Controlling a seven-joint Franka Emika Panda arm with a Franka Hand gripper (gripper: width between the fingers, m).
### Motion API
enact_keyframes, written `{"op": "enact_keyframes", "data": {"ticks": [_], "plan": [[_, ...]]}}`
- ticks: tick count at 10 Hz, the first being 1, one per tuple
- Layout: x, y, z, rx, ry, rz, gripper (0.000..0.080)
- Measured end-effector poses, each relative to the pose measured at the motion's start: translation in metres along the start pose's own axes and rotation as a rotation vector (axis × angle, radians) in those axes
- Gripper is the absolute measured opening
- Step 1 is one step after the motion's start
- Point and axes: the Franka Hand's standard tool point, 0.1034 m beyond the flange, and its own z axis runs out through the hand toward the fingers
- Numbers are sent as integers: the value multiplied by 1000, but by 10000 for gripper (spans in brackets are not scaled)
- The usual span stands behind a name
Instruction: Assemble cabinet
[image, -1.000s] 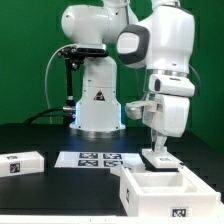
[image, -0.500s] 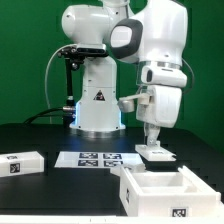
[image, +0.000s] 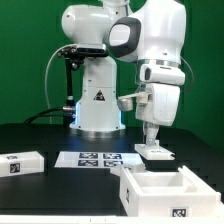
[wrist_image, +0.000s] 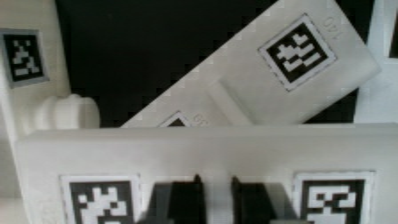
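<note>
- Progress looks early: open white plastic cabinet box (image: 158, 187) sits unfinished at the front of the black bench (image: 40, 135)
- Gripper (image: 152, 141) is down at a flat white tagged panel (image: 157, 154) behind it; I cannot tell its grip
</note>
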Motion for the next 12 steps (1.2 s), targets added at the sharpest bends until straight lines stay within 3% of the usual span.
{"op": "enact_keyframes", "data": {"ticks": [1,3,4,12], "plan": [[-4,-1,1,20,-15,1,62],[-4,-2,2,24,-17,-2,62],[-12,-4,3,75,-49,-7,62],[-5,-8,5,89,-69,22,62]]}}
